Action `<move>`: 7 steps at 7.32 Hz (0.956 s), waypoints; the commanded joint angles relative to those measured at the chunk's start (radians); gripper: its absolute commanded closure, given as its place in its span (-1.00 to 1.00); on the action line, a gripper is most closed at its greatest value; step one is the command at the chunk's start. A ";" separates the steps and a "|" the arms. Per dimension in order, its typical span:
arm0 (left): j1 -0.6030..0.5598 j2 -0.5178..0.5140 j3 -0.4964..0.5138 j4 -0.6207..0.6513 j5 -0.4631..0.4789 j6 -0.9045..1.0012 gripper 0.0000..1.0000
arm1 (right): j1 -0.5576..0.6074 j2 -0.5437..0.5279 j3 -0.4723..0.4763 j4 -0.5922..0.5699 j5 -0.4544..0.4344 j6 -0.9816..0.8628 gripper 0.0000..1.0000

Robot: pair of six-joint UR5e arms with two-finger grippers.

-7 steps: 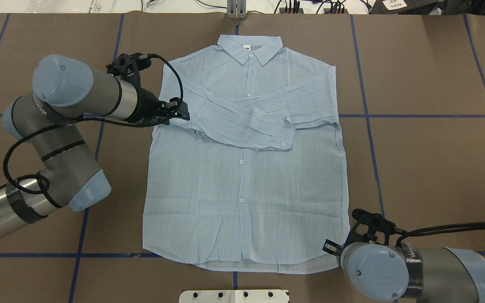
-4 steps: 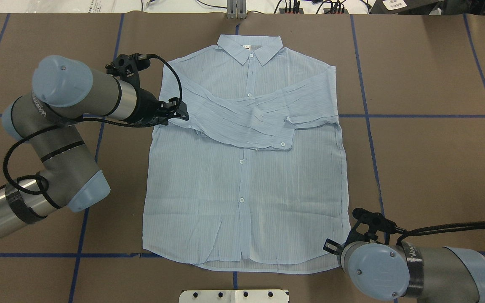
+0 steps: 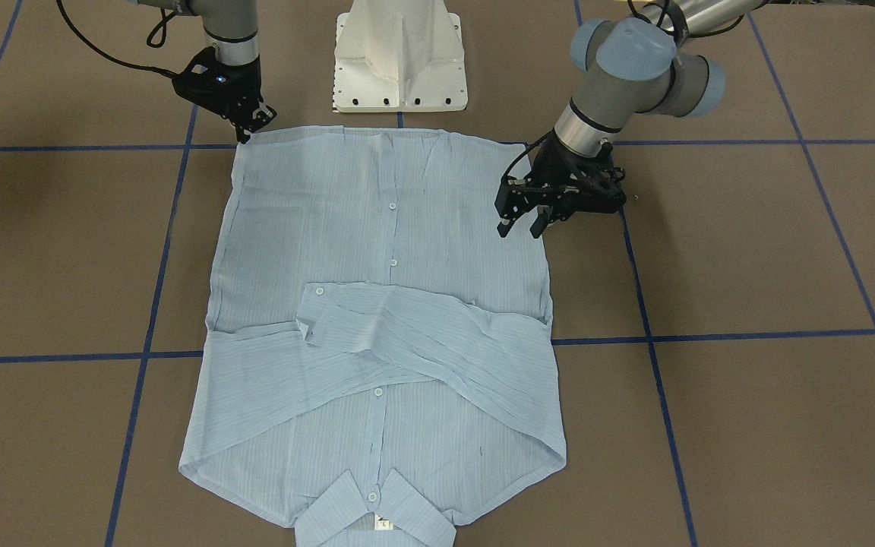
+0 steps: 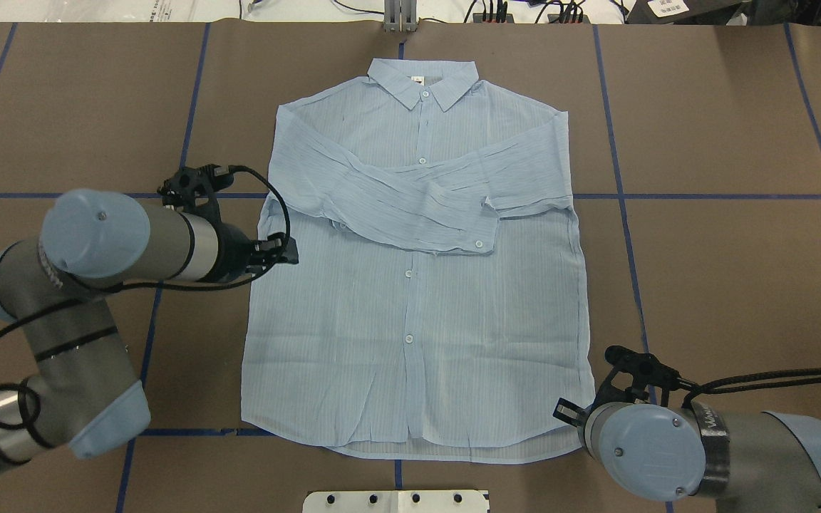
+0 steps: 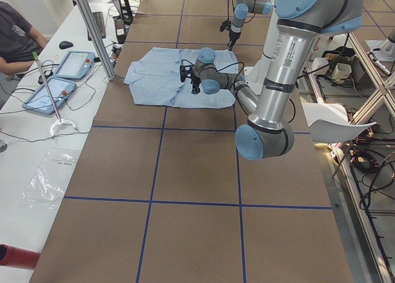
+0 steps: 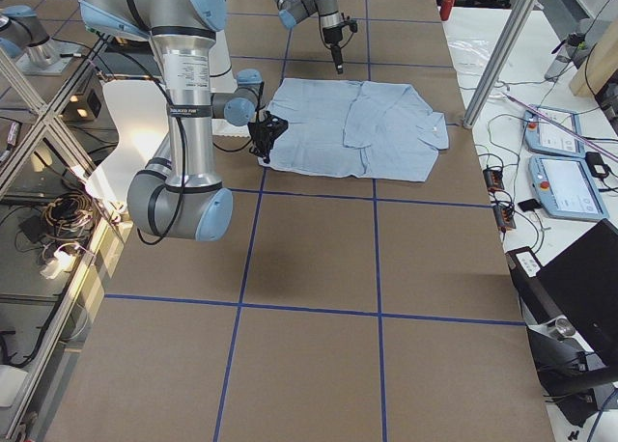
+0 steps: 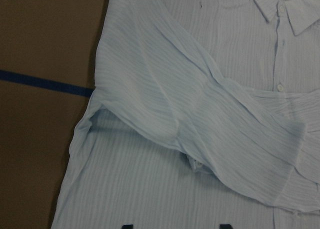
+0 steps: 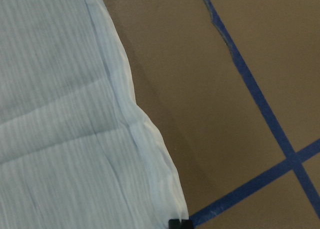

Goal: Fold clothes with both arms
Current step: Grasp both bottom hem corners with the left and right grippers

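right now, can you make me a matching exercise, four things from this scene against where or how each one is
1 left gripper
2 right gripper
3 collar
4 sleeves

a at a hem corner
b crossed over the chest
c top end of the shirt in the overhead view
d open, over the shirt's side edge

Pairs: 1-d, 2-a, 3-c, 4-b

Robot lab: teach pendants (image 5: pixel 75 65), gridded table (image 4: pixel 724 285)

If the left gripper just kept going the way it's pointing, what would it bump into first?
Most likely the shirt: the left gripper, jaws open, points down at its side edge, near the folded sleeve. Its wrist view shows cloth ahead, though how far off is unclear.
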 commanded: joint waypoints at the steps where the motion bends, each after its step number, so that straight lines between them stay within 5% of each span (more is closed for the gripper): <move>1: 0.220 0.021 -0.157 0.257 0.172 -0.160 -0.30 | 0.002 -0.001 0.007 0.000 0.020 -0.002 1.00; 3: 0.352 0.027 -0.164 0.363 0.258 -0.260 -0.29 | 0.002 -0.001 0.014 0.000 0.023 -0.002 1.00; 7: 0.379 0.092 -0.169 0.407 0.259 -0.302 -0.25 | 0.007 0.002 0.021 -0.005 0.022 -0.001 1.00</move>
